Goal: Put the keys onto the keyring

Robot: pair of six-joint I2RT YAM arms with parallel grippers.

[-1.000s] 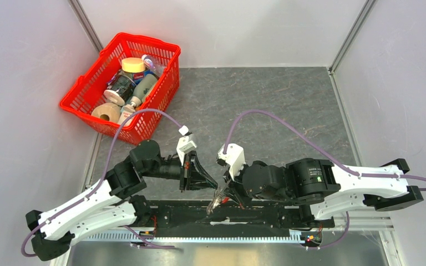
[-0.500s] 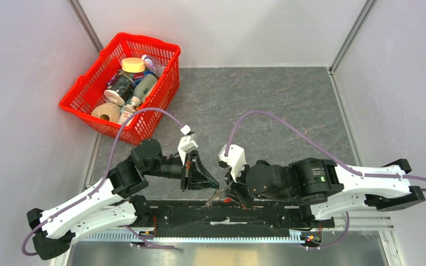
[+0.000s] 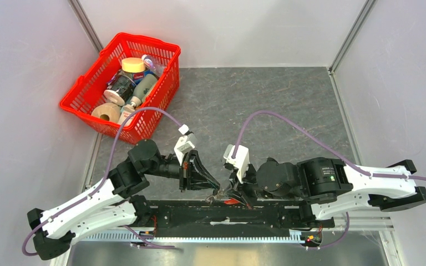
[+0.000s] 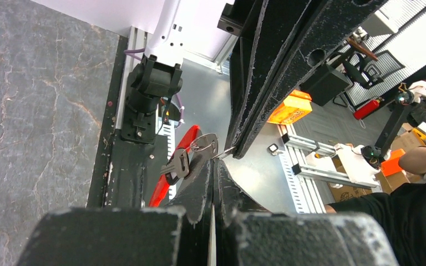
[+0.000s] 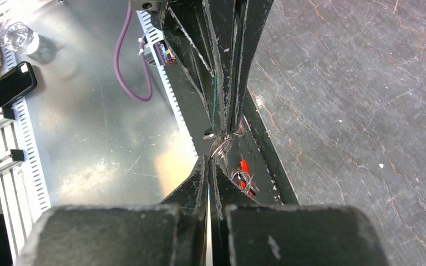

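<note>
Looking down from above, we see both arms folded inward over the near edge of the grey worktop [image 3: 266, 94]. The left pincer [image 3: 214, 185] and the right pincer [image 3: 226, 192] meet tip to tip above the black base rail [image 3: 199, 213], each with its jaws pressed together. The keys [image 3: 217, 195] are a small metal glint just between the two tips, and the tag [image 3: 231, 201] shows as a red fleck beside them. A red basket [image 3: 150, 42] of bottles and tape rolls sits well apart at the far left.

From the left wrist, we see the left pincer [image 4: 213, 169] closed flat. Two keys [image 4: 177, 165] lie right at its tip, one dark and one silvery, with the curved red tag [image 4: 161, 188] running behind them. The right pincer [image 4: 234, 152] comes in from above, its tip at a thin wire leading to the silvery key. We cannot tell which tip bears the bunch.

From the right wrist, the right pincer [image 5: 209, 166] is likewise closed. Loops of the keyring [image 5: 222, 146] hang just past its tip, against the tip of the left pincer [image 5: 222, 130]. The red tag [image 5: 243, 167] shows just beside them, over the rail.
</note>
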